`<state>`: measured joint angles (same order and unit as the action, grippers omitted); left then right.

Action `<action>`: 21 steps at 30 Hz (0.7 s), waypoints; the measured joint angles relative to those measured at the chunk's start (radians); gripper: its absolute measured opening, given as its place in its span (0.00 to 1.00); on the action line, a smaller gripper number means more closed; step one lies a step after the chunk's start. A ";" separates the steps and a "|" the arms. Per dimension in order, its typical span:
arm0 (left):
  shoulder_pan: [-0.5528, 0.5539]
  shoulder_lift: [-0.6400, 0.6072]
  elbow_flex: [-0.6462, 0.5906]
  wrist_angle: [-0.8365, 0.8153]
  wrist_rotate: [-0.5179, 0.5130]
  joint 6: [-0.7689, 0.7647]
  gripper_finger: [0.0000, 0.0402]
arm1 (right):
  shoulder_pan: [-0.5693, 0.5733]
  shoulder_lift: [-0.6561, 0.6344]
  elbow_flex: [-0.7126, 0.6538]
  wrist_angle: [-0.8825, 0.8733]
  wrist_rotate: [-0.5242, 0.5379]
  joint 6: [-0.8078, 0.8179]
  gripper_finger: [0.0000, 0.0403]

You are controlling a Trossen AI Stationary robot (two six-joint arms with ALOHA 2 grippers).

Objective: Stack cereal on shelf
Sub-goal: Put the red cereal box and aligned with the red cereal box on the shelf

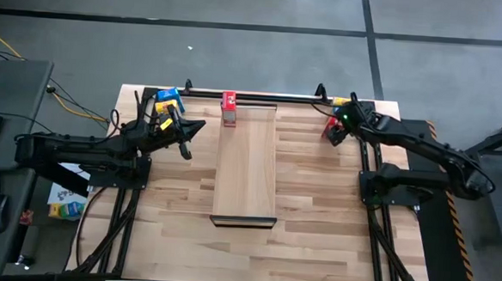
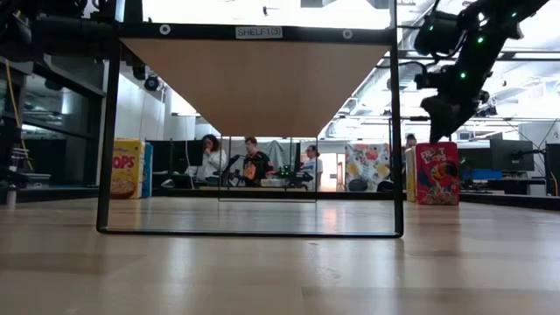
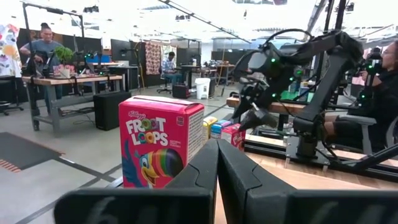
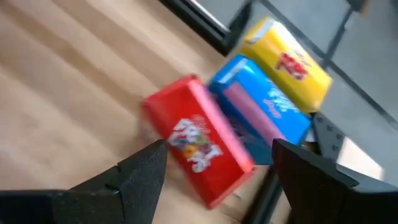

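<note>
Right gripper (image 4: 214, 165) jaws spread — over red cereal box (image 4: 198, 148).

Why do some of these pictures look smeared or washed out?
In the right wrist view the red box, blue box and yellow box are streaked, as if by motion. In the low view bright ceiling light washes out the top, and the shelf looks dark against it. In the left wrist view the near dark fingers are soft, while the red box is crisp.
</note>
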<state>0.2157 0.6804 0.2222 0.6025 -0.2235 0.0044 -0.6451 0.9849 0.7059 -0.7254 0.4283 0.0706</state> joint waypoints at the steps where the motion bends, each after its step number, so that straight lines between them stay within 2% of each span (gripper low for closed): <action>1: 0.000 0.000 0.000 0.000 -0.001 0.000 0.00 | -0.005 0.009 0.000 0.009 -0.001 -0.005 0.70; 8: 0.000 0.000 0.000 0.000 -0.008 0.000 0.00 | -0.010 0.055 0.000 0.034 -0.014 -0.038 0.70; 12: 0.000 0.000 0.000 0.000 -0.008 0.000 0.00 | -0.009 0.056 0.000 0.027 -0.081 -0.034 0.70; 21: 0.000 0.000 0.000 -0.002 -0.008 0.000 0.00 | -0.009 0.054 0.002 0.039 -0.129 0.178 0.70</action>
<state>0.2157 0.6804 0.2222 0.6006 -0.2311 0.0044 -0.6544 1.0386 0.7078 -0.6863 0.2992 0.2487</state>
